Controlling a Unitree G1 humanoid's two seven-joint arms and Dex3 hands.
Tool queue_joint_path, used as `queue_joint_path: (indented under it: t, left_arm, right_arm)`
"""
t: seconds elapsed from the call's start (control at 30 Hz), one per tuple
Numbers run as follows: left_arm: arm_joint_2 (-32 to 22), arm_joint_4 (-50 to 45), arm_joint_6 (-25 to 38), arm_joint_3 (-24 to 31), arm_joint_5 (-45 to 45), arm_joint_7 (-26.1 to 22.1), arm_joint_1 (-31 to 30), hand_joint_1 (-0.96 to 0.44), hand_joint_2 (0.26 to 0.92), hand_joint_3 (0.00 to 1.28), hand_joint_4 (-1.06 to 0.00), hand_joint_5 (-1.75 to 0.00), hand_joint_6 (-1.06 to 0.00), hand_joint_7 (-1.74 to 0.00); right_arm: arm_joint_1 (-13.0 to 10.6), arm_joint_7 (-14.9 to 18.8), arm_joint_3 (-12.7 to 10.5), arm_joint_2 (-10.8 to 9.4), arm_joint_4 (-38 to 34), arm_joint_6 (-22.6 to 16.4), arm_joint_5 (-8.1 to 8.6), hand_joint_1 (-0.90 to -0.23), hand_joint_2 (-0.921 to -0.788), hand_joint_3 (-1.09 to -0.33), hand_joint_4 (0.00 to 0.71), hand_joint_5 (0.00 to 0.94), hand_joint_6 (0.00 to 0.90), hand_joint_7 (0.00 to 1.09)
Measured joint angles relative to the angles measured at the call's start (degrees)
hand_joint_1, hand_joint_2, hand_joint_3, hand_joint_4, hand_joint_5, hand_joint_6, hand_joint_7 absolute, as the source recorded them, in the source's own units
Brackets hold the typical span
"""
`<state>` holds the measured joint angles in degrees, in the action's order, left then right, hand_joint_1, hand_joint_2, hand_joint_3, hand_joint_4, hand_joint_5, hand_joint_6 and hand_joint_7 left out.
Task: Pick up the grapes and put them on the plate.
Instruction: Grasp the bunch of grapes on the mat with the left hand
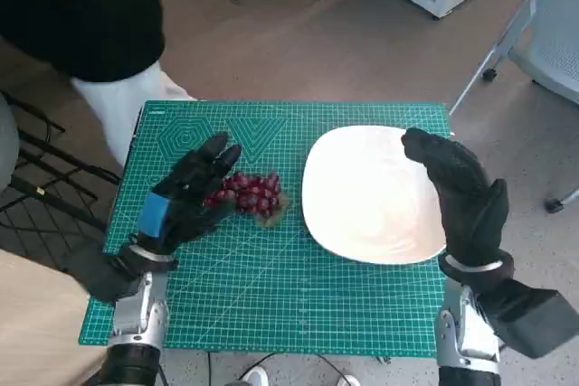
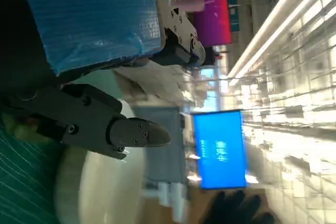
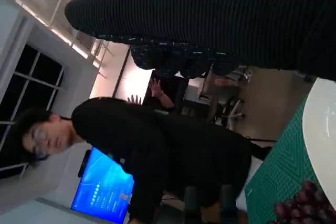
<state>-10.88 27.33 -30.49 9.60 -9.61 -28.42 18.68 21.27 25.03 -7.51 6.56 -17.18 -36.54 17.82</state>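
Green cutting mat [image 1: 271,296] covers the desk, where I see the red grapes [image 1: 253,193] lying just left of the white plate [image 1: 362,214], my left hand [image 1: 185,194] hovering above them with fingers spread, my right hand [image 1: 461,198] empty and open over the plate's right edge.

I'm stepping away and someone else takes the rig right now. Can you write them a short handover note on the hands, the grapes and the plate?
Left hand: lies over the left end of the grapes, fingers spread toward them; it does not grip them.
Right hand: open, holds nothing, hovering over the right edge of the plate.
Grapes: on the green mat, just left of the plate, not lifted.
Plate: white, on the mat's right half, nothing on it.
Done: nothing yet; the left hand is still approaching the grapes.
Left: grip the grapes, lift, carry right, set them on the plate.
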Motion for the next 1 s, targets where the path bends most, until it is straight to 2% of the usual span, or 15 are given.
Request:
queue_joint_path:
  t: [0.1, 0.2, 0.37, 0.53, 0.73, 1.0]
  left_arm:
    - [-2.0, -1.1, -0.2, -1.2, 7.2, 3.3, -0.1, -0.61, 0.890, 0.02, -0.03, 0.00, -0.10, 0.00]
    - [-4.1, -2.8, 0.3, -2.3, 14.4, 6.6, -0.1, -0.62, 0.854, 0.01, -0.01, 0.00, -0.06, 0.00]
    - [-7.3, -7.0, 3.4, -4.6, 26.6, 11.8, -0.1, -0.58, 0.793, 0.00, 0.00, 0.00, -0.06, -0.01]
    - [-9.7, -12.7, 9.8, -8.4, 38.9, 15.9, -0.1, -0.55, 0.751, 0.00, 0.00, 0.00, -0.09, -0.02]
    - [-10.4, -17.9, 19.4, -13.6, 48.3, 17.2, 0.1, -0.54, 0.731, 0.00, 0.00, 0.00, -0.11, -0.03]
    - [-10.3, -18.9, 28.0, -18.5, 52.8, 17.2, 1.4, -0.53, 0.728, 0.00, 0.00, 0.00, -0.13, -0.02]
  right_arm:
    - [0.2, 0.0, 0.0, 0.0, 0.0, -0.1, 0.00, -0.648, -0.921, -0.743, 0.327, 0.001, 0.065, 0.32]
    - [0.3, 0.0, 0.0, 0.0, 0.0, -0.3, 0.00, -0.651, -0.921, -0.743, 0.328, 0.001, 0.064, 0.32]
    - [0.3, 0.0, 0.0, 0.1, 0.0, -0.6, -0.02, -0.654, -0.921, -0.744, 0.328, 0.001, 0.064, 0.32]
    - [0.4, 0.0, -0.1, 0.2, -0.4, -0.8, -0.08, -0.654, -0.921, -0.745, 0.328, 0.001, 0.062, 0.33]
    - [0.4, 0.0, -0.2, 0.4, -1.0, -1.1, -0.14, -0.655, -0.921, -0.745, 0.329, 0.001, 0.060, 0.33]
    - [0.4, 0.0, -0.5, 1.1, -1.3, -1.8, -0.18, -0.657, -0.921, -0.742, 0.328, 0.001, 0.059, 0.33]
